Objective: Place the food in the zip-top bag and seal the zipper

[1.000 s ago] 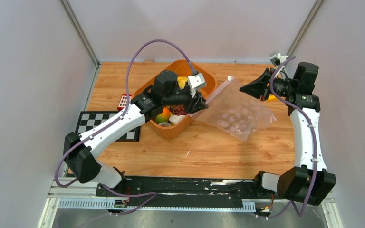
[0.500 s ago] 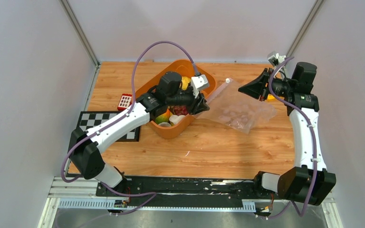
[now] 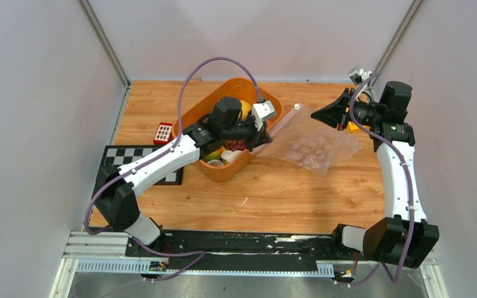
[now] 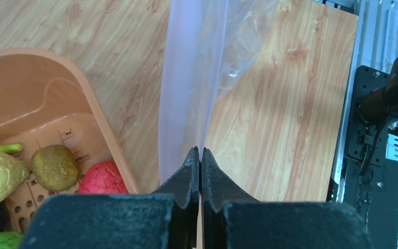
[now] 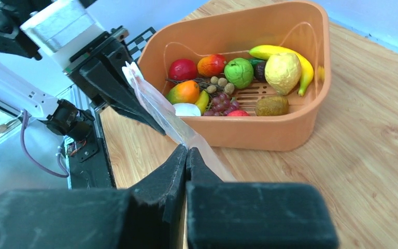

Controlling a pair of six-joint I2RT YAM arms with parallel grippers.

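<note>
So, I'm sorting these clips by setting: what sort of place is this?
Probably a robot lab test cell, not a kitchen: plain grey enclosure walls, a checkerboard card on the wooden table, and toy fruit in an orange basket.

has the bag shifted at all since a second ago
Yes. The zip-top bag has drawn in: its near corner pulled back toward the far wall, judged against the orange basket, which stayed put.
</note>
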